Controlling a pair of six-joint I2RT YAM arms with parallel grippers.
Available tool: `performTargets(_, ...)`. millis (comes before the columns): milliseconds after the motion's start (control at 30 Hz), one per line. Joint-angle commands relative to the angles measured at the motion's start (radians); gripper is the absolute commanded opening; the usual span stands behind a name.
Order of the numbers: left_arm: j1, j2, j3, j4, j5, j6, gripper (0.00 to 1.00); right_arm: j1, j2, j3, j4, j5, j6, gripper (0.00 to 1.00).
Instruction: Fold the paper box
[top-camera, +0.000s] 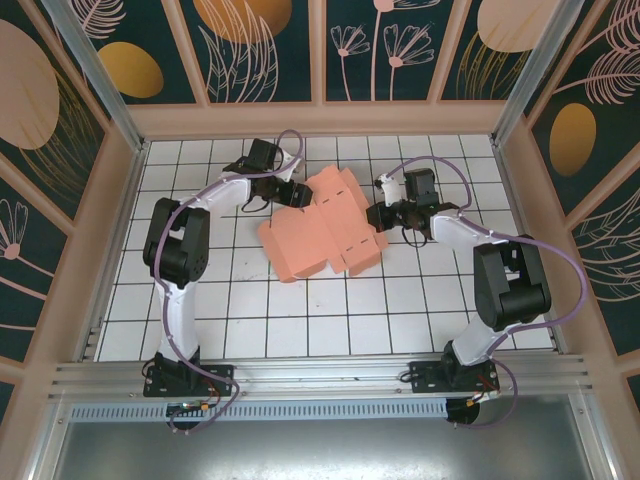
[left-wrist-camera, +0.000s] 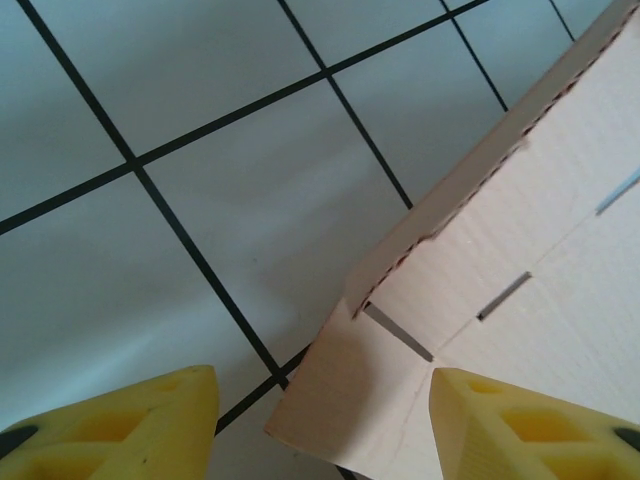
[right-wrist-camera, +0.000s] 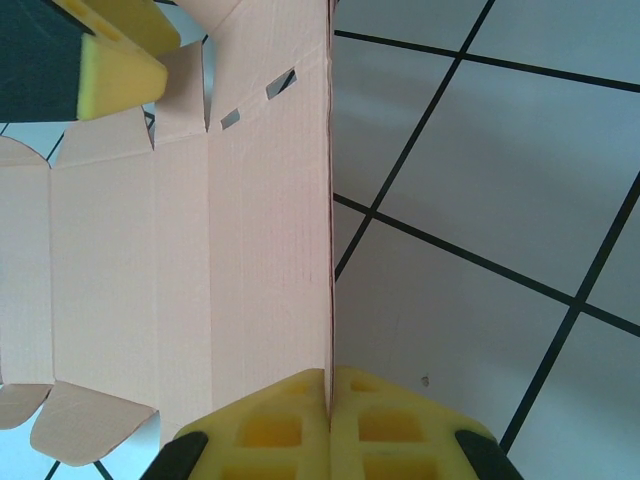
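Observation:
The salmon-pink paper box (top-camera: 322, 228) lies partly unfolded on the white tiled table, flaps and slots showing. My left gripper (top-camera: 297, 193) is at its upper left edge. In the left wrist view the left gripper (left-wrist-camera: 322, 392) is open, and a corner flap of the paper box (left-wrist-camera: 380, 390) sits between the yellow fingers (left-wrist-camera: 150, 420), close to the right one. My right gripper (top-camera: 378, 217) is at the right edge. In the right wrist view the right gripper (right-wrist-camera: 330, 382) is shut on a raised panel edge of the paper box (right-wrist-camera: 260, 250). The left arm's finger (right-wrist-camera: 115, 60) shows at top left there.
Wooden-framed walls with dark floral panels (top-camera: 265, 50) enclose the table on three sides. An aluminium rail (top-camera: 320, 375) runs along the near edge by both arm bases. Bare white tiles (top-camera: 330, 320) lie in front of the box.

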Motion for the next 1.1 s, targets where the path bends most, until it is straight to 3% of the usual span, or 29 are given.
performTargets(0,0.007,0.038,0.034,-0.001,0.036,0.007,0.56,0.002,-0.019,0.001,-0.017,-0.021,-0.017,0.00)
performTargets(200,0.007,0.030,0.030,0.014,0.132,0.003,0.40,0.002,0.000,0.013,-0.034,0.002,-0.017,0.00)
performTargets(300,0.007,0.015,0.010,0.030,0.180,0.024,0.37,0.001,0.010,0.020,-0.043,0.011,-0.016,0.00)
performTargets(367,0.007,0.007,-0.004,0.042,0.186,0.030,0.26,0.001,0.011,0.021,-0.046,0.011,-0.016,0.00)
performTargets(533,0.007,0.016,-0.007,0.038,0.200,0.034,0.15,0.002,0.016,0.022,-0.047,0.010,-0.013,0.00)
performTargets(800,0.007,-0.018,-0.063,0.068,0.197,0.084,0.13,0.003,0.018,0.026,-0.044,0.013,0.005,0.00)
performTargets(967,-0.004,-0.125,-0.234,0.249,0.162,0.148,0.14,0.013,0.031,0.051,-0.066,0.014,0.017,0.00)
performTargets(1067,-0.047,-0.197,-0.337,0.365,0.053,0.226,0.14,0.022,0.051,0.073,-0.086,0.036,0.025,0.00)
